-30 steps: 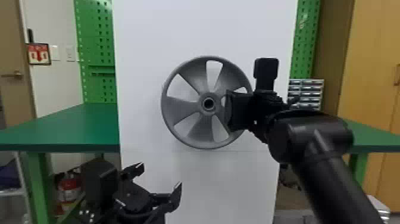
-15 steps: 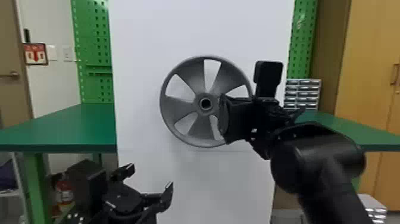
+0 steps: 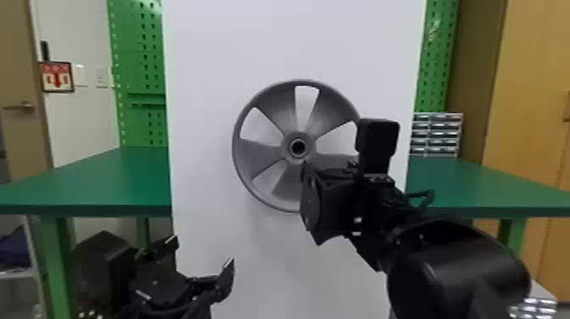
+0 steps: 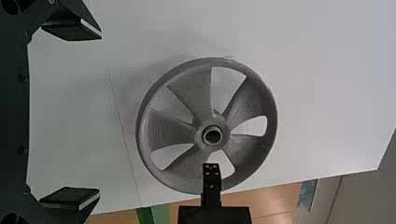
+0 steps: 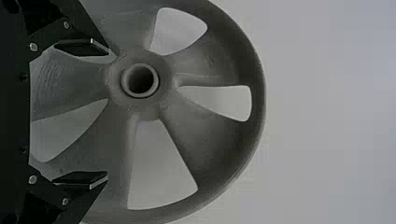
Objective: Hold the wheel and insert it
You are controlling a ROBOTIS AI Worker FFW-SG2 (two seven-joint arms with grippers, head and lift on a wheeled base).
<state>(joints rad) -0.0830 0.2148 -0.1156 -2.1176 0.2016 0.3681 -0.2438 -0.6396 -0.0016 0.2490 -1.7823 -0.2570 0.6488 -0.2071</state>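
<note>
Eyeing the wheel [image 3: 299, 135], upright at the white panel [image 3: 208, 93], we're guessing light, stiff, a bit slick, so we'd pinch its rim [image 5: 258, 107]. Our right gripper [image 5: 108, 113] is in front, left gripper [image 4: 100, 113] lower, both with fingers spread.

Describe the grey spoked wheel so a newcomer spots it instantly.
Find the tall white panel between green tabletops. At its front, partly behind the black right tool, is the grey wheel. Five broad spokes and a round rim set it apart from the angular tool.
</note>
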